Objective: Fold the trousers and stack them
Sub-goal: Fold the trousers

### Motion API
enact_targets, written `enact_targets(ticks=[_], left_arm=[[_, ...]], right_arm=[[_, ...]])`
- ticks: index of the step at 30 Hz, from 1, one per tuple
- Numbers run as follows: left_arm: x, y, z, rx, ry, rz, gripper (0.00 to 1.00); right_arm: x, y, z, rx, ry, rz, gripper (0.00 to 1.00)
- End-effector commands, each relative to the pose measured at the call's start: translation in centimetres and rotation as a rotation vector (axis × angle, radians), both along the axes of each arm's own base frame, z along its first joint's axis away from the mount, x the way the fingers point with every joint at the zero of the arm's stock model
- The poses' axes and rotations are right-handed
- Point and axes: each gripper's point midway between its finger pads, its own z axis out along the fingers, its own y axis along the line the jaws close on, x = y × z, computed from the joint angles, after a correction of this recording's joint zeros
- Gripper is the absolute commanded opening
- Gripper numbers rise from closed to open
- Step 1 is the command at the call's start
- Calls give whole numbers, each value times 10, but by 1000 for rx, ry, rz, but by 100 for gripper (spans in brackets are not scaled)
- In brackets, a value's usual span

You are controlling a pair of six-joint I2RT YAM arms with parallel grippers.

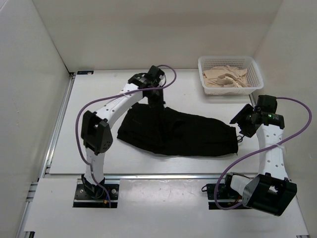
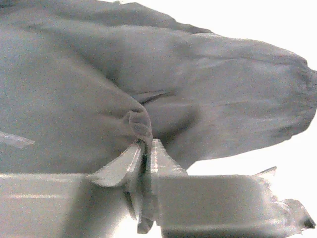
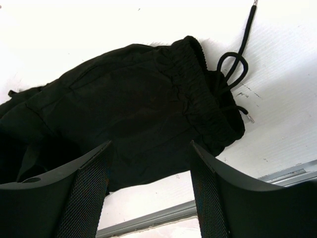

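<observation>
The black trousers (image 1: 178, 133) lie in a folded heap across the middle of the table, waistband with drawstring at the right end (image 3: 208, 99). My left gripper (image 1: 157, 100) is at the heap's far edge and is shut on a pinch of the trouser fabric (image 2: 141, 124), which puckers up between the fingers in the left wrist view (image 2: 147, 145). My right gripper (image 1: 241, 130) hovers just right of the waistband, open and empty. In the right wrist view (image 3: 151, 148) its fingers frame the waist end.
A white plastic basket (image 1: 205, 67) holding beige garments (image 1: 225, 78) stands at the back right. White walls close in the table on the left, back and right. A metal rail (image 1: 163, 175) runs along the near edge of the table.
</observation>
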Motion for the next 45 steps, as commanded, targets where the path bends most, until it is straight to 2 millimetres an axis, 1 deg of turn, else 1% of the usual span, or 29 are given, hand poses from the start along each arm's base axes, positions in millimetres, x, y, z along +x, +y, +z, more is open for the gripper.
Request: enact_targets(ticks=[1, 2, 5, 8, 9, 11, 13, 14, 15, 16, 17, 18, 19, 20, 21, 22, 24, 25, 26, 30, 31, 34, 36, 37, 40, 41, 42, 44, 45], left_arm=[[-8, -66, 29, -137, -28, -119, 26], [-7, -80, 15, -137, -2, -142, 42], [-12, -116, 23, -210, 10, -230, 85], [-11, -118, 44, -206, -53, -251, 99], [-14, -114, 50, -204, -63, -262, 99], [-9, -96, 61, -187, -81, -248, 99], [-13, -72, 72, -159, -97, -221, 99], [-17, -56, 56, -107, -68, -194, 97], [-24, -41, 71, -105, -98, -185, 91], [-28, -33, 70, -93, -106, -176, 84], [-30, -28, 68, -87, -120, -167, 60], [-46, -16, 57, -49, -108, -164, 45], [-51, -11, 50, -43, -99, -164, 34], [-57, -16, 46, -50, -107, -181, 28], [-70, -15, 27, -20, -70, -179, 24], [-76, -18, 20, -15, -56, -185, 30], [-88, -28, 11, -3, -55, -209, 55], [-94, -32, 0, 20, -38, -214, 76], [-97, -35, -5, 39, -39, -224, 83], [-112, -56, -37, 123, -20, -255, 83], [-113, -61, -51, 157, -13, -254, 82], [-108, -57, -60, 254, -32, -192, 71], [-109, -46, -64, 332, -30, -163, 62], [-107, -41, -66, 362, -34, -145, 52], [-105, -37, -58, 384, -64, -126, 33], [-106, -34, -52, 382, -66, -126, 17], [-107, -34, -49, 375, -72, -125, 10], [-110, -29, -41, 377, -70, -125, 10], [-114, -31, -28, 334, -73, -131, 10]], right_arm=[[2, 0, 10, -22, -37, 23, 67], [0, -2, 11, -31, -36, 17, 67], [-3, -3, 10, -40, -34, 11, 67], [-7, -5, 12, -59, -28, 9, 67], [-7, -5, 12, -59, -28, 8, 67], [-8, -5, 14, -62, -37, 8, 67], [-8, -4, 15, -60, -39, 21, 67], [-8, -4, 15, -59, -39, 21, 67], [-5, 0, 16, -49, -51, 38, 67], [-5, 4, 17, -39, -55, 58, 64], [-5, 4, 17, -39, -55, 58, 63], [-3, 7, 18, -34, -66, 74, 58], [-5, 8, 14, -31, -55, 74, 55], [-5, 8, 16, -33, -63, 74, 52], [-4, 8, 14, -34, -66, 74, 52], [-6, 8, 10, -32, -58, 74, 52], [-5, 8, 8, -29, -47, 74, 52], [-5, 8, 8, -29, -47, 74, 52], [-5, 8, 8, -29, -47, 74, 52], [-4, 8, 11, -31, -56, 74, 53], [-4, 8, 11, -31, -56, 74, 53], [-4, 8, 11, -31, -56, 74, 53], [-2, 7, 15, -34, -65, 74, 55], [-4, 8, 13, -31, -56, 74, 55], [-4, 6, 13, -40, -54, 68, 55], [-4, 6, 13, -40, -54, 68, 55], [-4, 6, 13, -40, -54, 68, 55], [-4, 8, 13, -40, -54, 78, 55], [-3, 8, 16, -42, -63, 77, 55]])
